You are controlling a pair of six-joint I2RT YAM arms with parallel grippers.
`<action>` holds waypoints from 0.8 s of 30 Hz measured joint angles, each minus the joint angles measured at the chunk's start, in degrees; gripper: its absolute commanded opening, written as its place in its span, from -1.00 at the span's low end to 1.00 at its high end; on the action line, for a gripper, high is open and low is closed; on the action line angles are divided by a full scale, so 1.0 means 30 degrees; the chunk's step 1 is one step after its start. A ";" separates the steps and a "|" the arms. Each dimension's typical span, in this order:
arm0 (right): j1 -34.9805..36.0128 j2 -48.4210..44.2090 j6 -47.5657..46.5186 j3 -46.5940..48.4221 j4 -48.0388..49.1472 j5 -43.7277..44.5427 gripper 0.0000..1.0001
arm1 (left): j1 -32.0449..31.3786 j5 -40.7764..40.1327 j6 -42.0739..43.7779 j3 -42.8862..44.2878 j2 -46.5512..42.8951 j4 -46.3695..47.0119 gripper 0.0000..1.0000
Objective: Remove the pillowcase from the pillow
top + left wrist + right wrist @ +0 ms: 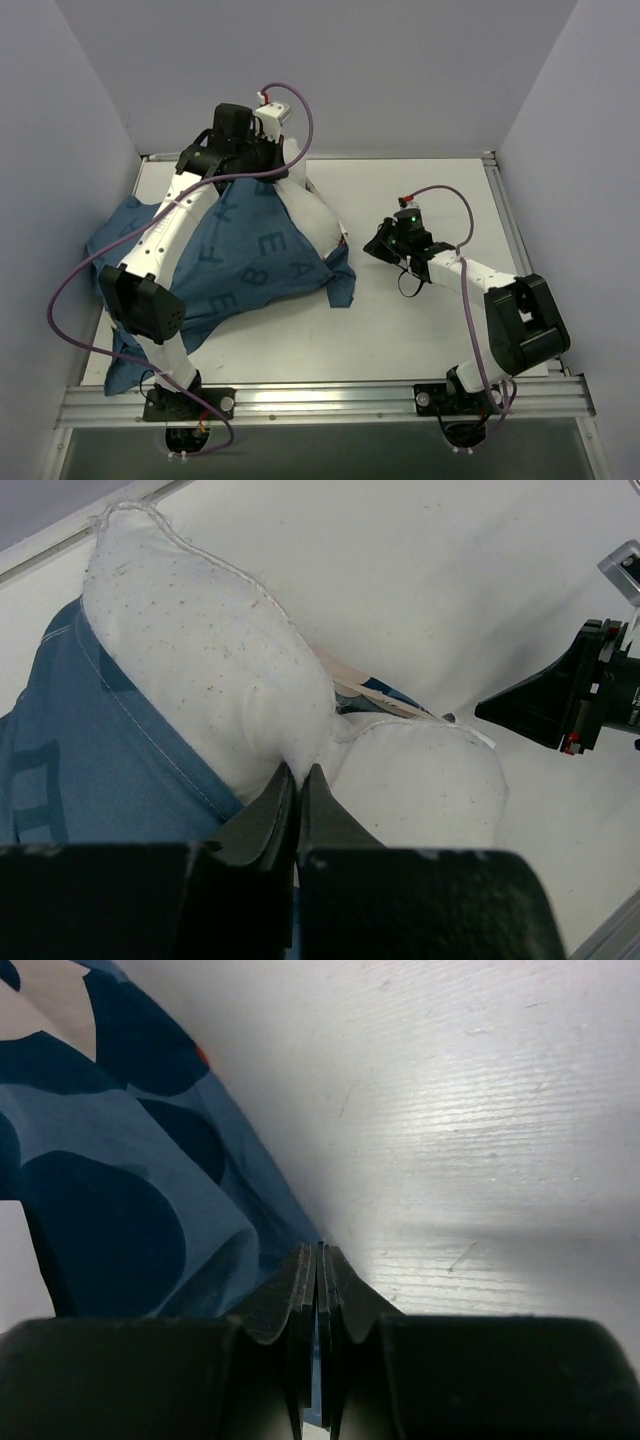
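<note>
- Left hand: the fingers are closed to a narrow slit and pinch a fold of the pillow. The white fabric creases inward where it meets the fingertips.
- Just left of this hand: the pillowcase. Its stitched hem runs slantwise across the pillow, touching it.
- Ahead of the left fingers: the bare end of the pillow stands out of the pillowcase in two plump lobes, one on either side of the pinch. The rounded corner of one lobe lies farthest from the hand.
- Beyond the pillow: plain white desk.
- Right hand: the fingers are pressed together on nothing, and a sliver of the blue cloth beyond shows between them.
- Left of the right fingers: the pillowcase rises in loose folds printed in dark and lighter blue, with a small red spot farther off. The cloth lies a short gap away from the fingertips.
- Right of and ahead of the right fingers: bare desk with fine scratches.
- Overhead view, behind the left hand: the pillowcase spreads under the left arm and towards that arm's base. It is bunched, with dark letters showing, and reaches the near-left corner of the desk.
- Overhead view, between the two hands: the white flank of the pillow and a hanging corner of pillowcase. The left hand sits at the far side of the desk and the right hand nearer, and the two are well apart.
- A purple cable loops along each arm.
</note>
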 measured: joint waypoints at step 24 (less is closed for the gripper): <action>0.2106 -0.1734 -0.6120 -0.0933 0.2645 -0.3308 0.27 | 0.0262 0.0860 0.0102 0.2528 -0.0015 -0.1530 -0.95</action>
